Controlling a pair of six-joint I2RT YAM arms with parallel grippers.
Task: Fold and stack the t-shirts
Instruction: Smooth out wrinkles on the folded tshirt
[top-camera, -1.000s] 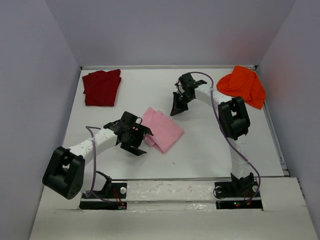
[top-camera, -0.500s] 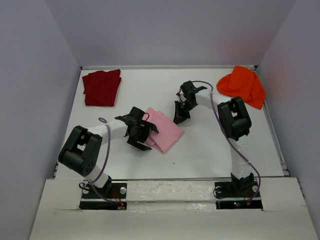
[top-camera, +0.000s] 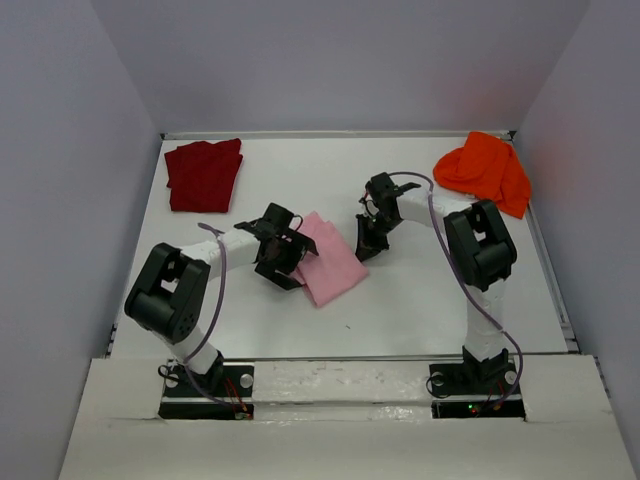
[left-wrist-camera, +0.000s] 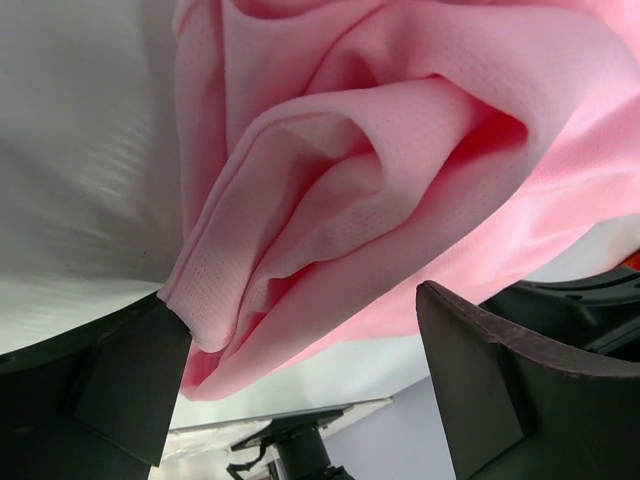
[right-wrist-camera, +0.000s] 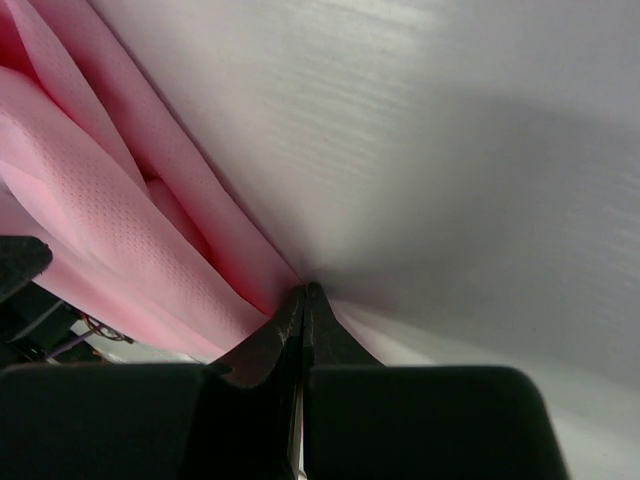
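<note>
Both arms have closed in on the light pink t-shirt (top-camera: 335, 262), folded near the tabletop (top-camera: 420, 300) centre. Left gripper (top-camera: 285, 250), jaws wide, straddles its bunched left edge; right gripper (top-camera: 368, 240), fingers pressed together, noses its right edge. Risk: pinching too few layers would spill the fold.

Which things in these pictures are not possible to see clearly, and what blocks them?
1. Top view: the left edge of the pink t-shirt is hidden under the open left gripper.
2. Right wrist view: whether the shut right gripper pinches any cloth; its own tips cover the spot.
3. Left wrist view: the shirt's outline is cut off by the frame edges.
4. Top view: the layers of the dark red t-shirt are too small to count.
</note>
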